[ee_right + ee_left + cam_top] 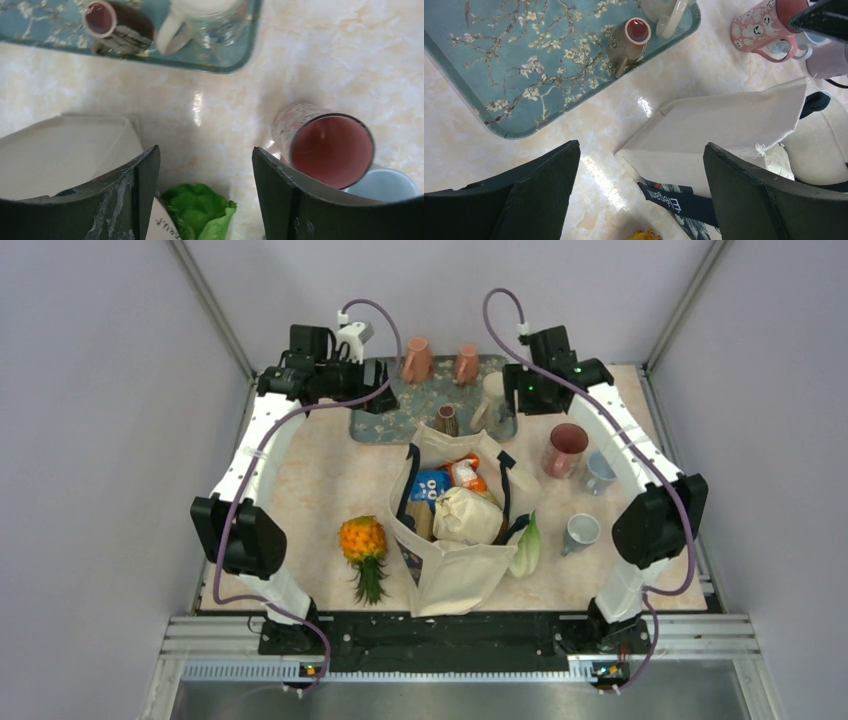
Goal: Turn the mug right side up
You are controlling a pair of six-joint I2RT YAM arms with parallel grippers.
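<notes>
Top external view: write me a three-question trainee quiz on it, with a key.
1. True or false: the orange pineapple lies outside the cream canvas tote bag.
2. Where does the small brown ceramic mug rest? A, on the teal blossom-patterned tray; B, inside the tote bag; C, on the bare tabletop.
3. Fill in: the left end effector and the right end effector are both ___, holding nothing.

Key: 1 true; 2 A; 3 open.
</notes>
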